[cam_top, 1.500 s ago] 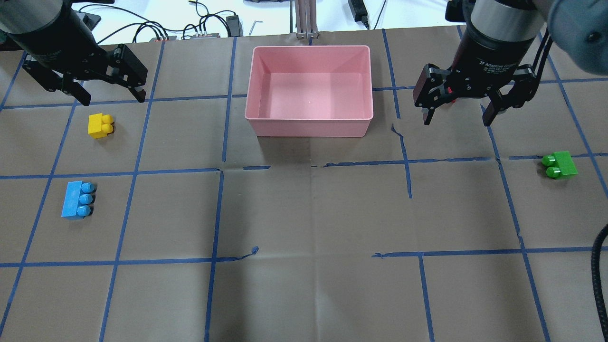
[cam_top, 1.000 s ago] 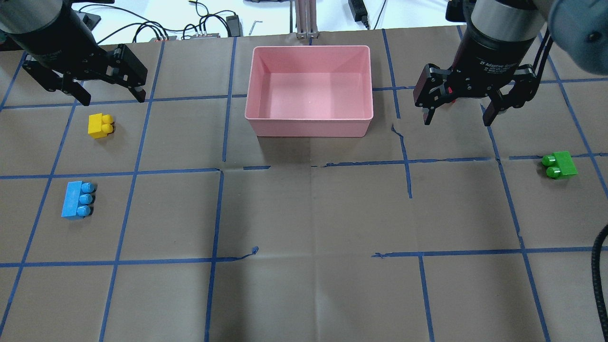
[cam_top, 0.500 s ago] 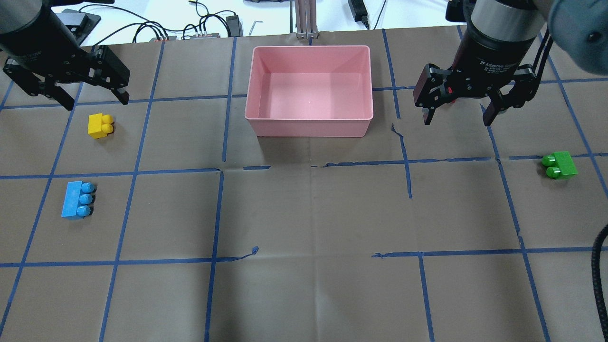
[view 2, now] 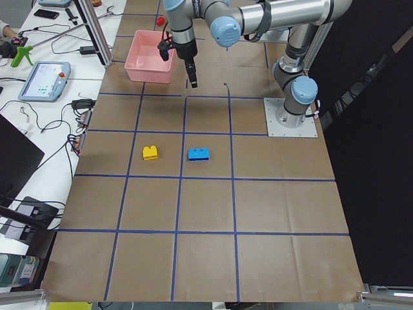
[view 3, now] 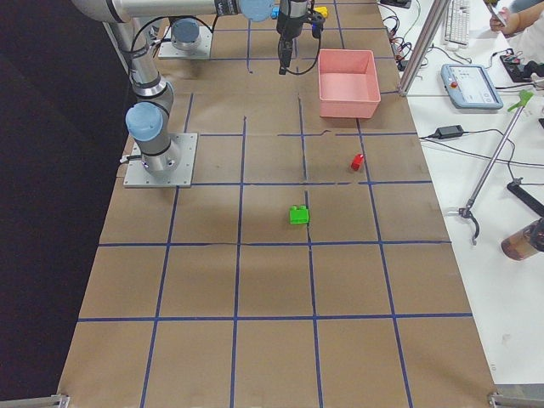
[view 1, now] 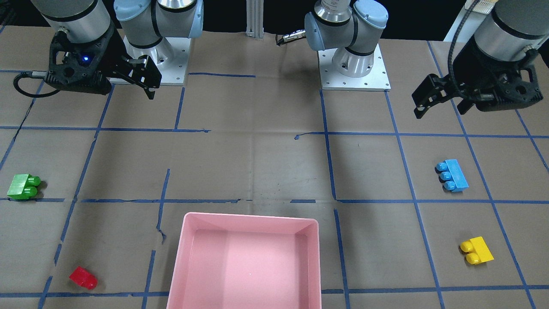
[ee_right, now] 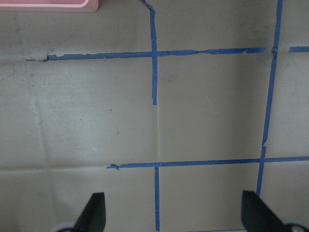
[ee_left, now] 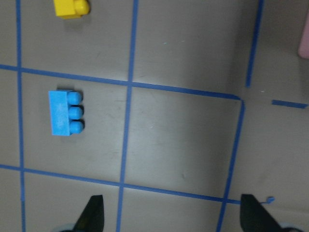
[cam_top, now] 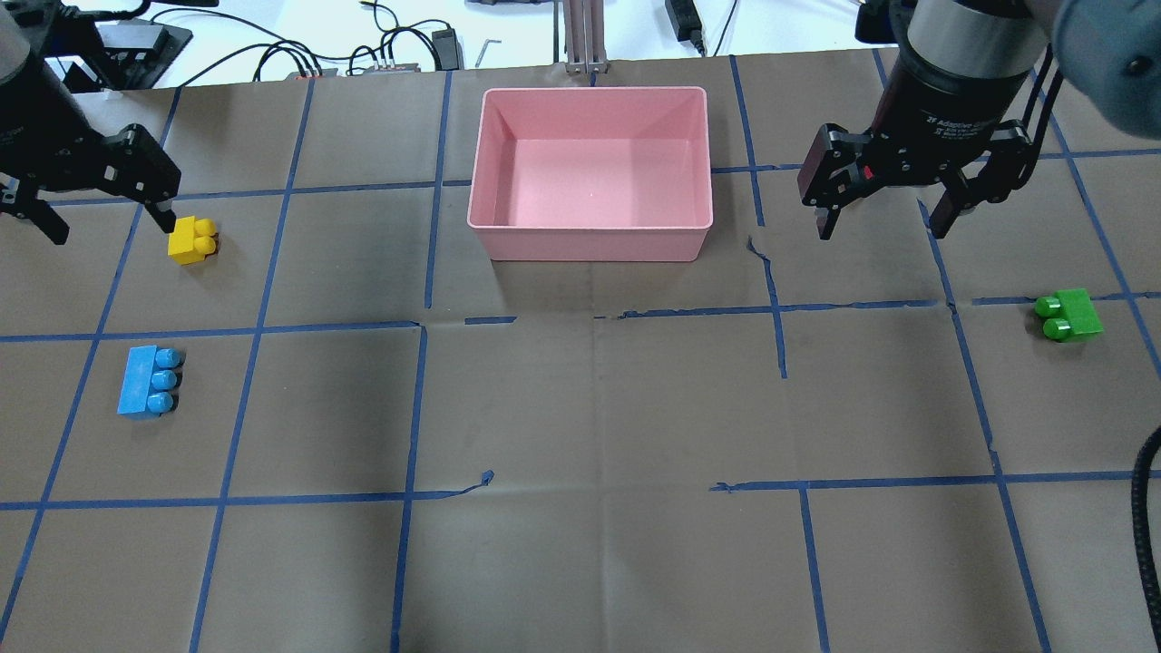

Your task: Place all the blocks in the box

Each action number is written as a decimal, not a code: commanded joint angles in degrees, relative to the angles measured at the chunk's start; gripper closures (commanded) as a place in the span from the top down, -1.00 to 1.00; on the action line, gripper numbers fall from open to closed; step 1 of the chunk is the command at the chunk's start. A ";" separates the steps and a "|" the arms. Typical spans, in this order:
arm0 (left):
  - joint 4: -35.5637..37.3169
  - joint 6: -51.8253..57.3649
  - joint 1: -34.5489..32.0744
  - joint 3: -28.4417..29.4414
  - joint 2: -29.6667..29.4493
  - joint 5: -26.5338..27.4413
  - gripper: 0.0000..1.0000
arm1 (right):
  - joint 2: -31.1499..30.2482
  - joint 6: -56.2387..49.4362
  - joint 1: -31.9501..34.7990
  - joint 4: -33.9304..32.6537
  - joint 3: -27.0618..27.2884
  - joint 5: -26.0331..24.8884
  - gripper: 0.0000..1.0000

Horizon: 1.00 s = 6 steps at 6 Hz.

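The pink box stands at the far middle of the table, with nothing in it. The yellow block and the light blue block lie on the left. Both also show in the left wrist view, the yellow block and the blue block. The green block lies far right. The red block lies beside the box and is mostly hidden under the right arm in the overhead view. My left gripper is open and empty, raised just left of the yellow block. My right gripper is open and empty, raised right of the box.
Brown paper with a blue tape grid covers the table. Cables and power bricks lie beyond the far edge. The two arm bases stand on the robot's side. A metal post rises behind the box.
My left gripper has moved left and nearer, from beyond the yellow block to just left of it. My right gripper shifted slightly right. The blocks and the box have not moved.
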 commanded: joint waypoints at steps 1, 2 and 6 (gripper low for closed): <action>4.75 11.75 6.84 -2.05 -4.90 0.15 0.97 | -0.01 -9.49 -6.61 -0.39 -0.03 -0.02 0.99; 11.93 16.70 9.84 -4.41 -7.18 -1.17 0.89 | 0.07 -18.00 -13.88 -0.48 -0.38 0.15 0.99; 33.92 27.03 17.93 -19.75 -9.58 -10.58 0.88 | 7.34 -47.73 -37.30 -14.77 -0.03 0.15 0.99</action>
